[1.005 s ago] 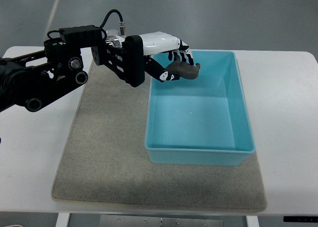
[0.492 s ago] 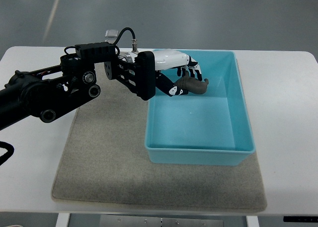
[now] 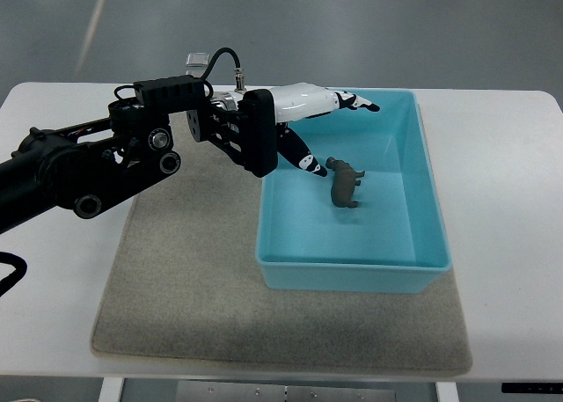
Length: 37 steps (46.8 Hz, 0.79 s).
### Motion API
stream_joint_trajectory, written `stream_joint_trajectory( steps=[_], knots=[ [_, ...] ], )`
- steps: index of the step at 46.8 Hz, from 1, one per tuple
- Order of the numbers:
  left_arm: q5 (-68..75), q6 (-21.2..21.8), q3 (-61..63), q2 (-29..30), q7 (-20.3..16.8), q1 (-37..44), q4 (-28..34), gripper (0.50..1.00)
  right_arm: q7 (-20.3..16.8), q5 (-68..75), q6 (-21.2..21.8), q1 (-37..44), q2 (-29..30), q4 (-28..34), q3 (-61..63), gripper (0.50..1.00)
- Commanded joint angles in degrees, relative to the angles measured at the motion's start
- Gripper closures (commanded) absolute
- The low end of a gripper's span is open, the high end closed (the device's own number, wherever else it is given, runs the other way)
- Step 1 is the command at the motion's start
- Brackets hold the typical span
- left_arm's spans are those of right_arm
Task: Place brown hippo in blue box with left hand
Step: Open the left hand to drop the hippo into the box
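A small brown hippo (image 3: 345,182) lies free inside the blue box (image 3: 428,210), toward its left middle. My left hand (image 3: 327,129) comes in from the left on a black arm and hovers over the box's back left corner. Its fingers (image 3: 356,104) are stretched out and hold nothing. The thumb tip (image 3: 306,164) points down just left of the hippo, apart from it. The right arm does not show.
The box stands on the right part of a grey felt mat (image 3: 185,279) on a white table (image 3: 510,208). My black left forearm (image 3: 97,169) spans the mat's back left area.
The left hand opened and let go of the hippo, which dropped from the fingers onto the box floor. The arm has barely moved in the last half second.
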Motion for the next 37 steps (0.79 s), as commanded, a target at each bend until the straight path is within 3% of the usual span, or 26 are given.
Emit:
stream_joint_trajectory(
  steps=[1, 11, 24, 37],
  knots=[
    [-0.01, 0.00, 0.04, 0.00, 0.01, 0.00, 0.00, 0.549, 0.00, 0.00, 0.00, 0.00, 0.00, 0.00, 0.00, 0.564],
    [-0.28, 0.53, -0.57, 0.09, 0.01, -0.09, 1.58, 0.546, 0.00, 0.00, 0.00, 0.00, 0.00, 0.00, 0.00, 0.564],
    [-0.63, 6.59, -1.19, 0.35, 0.01, -0.61, 9.05, 0.523, 0.00, 0.00, 0.00, 0.00, 0.00, 0.00, 0.00, 0.564],
    [-15.47, 10.11, -1.72, 0.79, 0.01, -0.88, 14.24, 0.506, 0.00, 0.00, 0.00, 0.00, 0.00, 0.00, 0.00, 0.564]
  ],
)
